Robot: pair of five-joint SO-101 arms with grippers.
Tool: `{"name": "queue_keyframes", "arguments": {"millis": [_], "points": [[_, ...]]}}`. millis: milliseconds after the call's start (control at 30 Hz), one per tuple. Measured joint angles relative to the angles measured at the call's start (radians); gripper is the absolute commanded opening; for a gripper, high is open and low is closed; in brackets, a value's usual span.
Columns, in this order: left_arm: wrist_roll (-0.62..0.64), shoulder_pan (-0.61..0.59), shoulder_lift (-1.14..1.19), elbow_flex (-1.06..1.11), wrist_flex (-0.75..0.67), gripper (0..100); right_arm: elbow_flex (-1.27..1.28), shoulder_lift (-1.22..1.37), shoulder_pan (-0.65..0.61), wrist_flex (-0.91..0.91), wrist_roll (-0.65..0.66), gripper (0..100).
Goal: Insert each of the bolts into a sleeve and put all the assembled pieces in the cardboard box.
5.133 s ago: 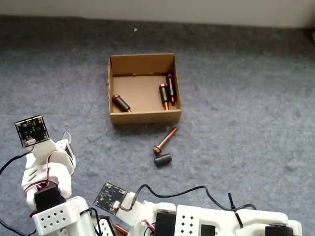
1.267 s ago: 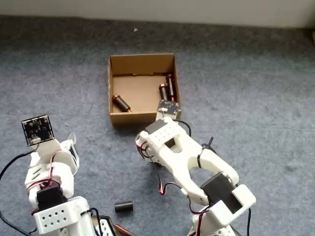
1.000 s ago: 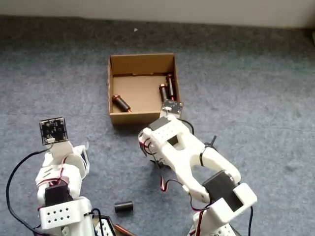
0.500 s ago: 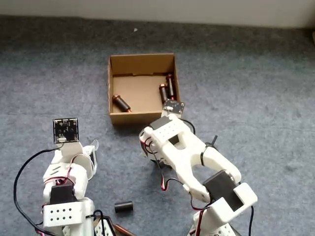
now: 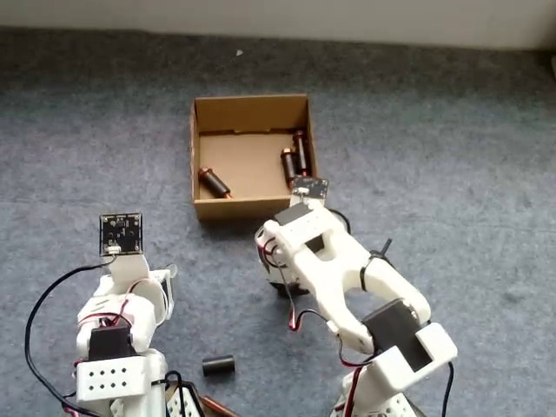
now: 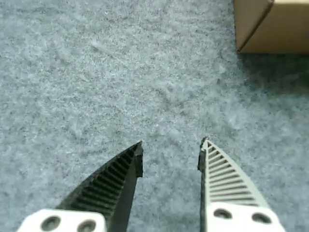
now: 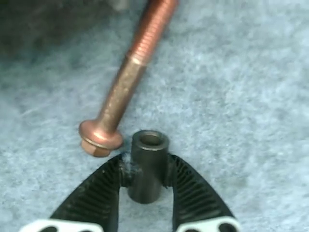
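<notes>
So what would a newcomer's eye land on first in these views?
Most likely the right gripper clamped on a black sleeve, with the copper bolt lying on the carpet, its head right beside it. Then the cardboard box holding three assembled pieces, and a second sleeve lying near the arms' bases.

bolt (image 7: 123, 92): coppery metal, satin | sleeve (image 7: 147, 166): dark matt metal | carpet (image 7: 241, 72): rough cloth

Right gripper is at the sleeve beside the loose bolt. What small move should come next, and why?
Probably a short lift of the sleeve off the carpet. The fingers of the right gripper press both its sides, so the grasp looks made, and the bolt lies loose right beside it. Raising the sleeve would give room to bring the two together.
</notes>
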Motion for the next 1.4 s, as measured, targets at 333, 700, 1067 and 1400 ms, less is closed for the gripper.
{"name": "queue_keyframes", "arguments": {"millis": [333,700,1067,1400], "points": [[-0.002,0.026,0.0,0.0,-0.006,22,0.003,-0.331,0.058,0.115,0.13,0.3],[-0.002,0.057,0.0,0.0,-0.014,22,0.048,-0.671,0.149,0.13,0.13,0.3],[-0.002,0.057,0.0,0.0,0.011,22,0.086,-0.807,0.252,0.13,0.13,0.3],[-0.002,0.06,-0.009,0.0,0.011,22,0.178,-1.017,0.344,0.13,0.13,0.3]]}}
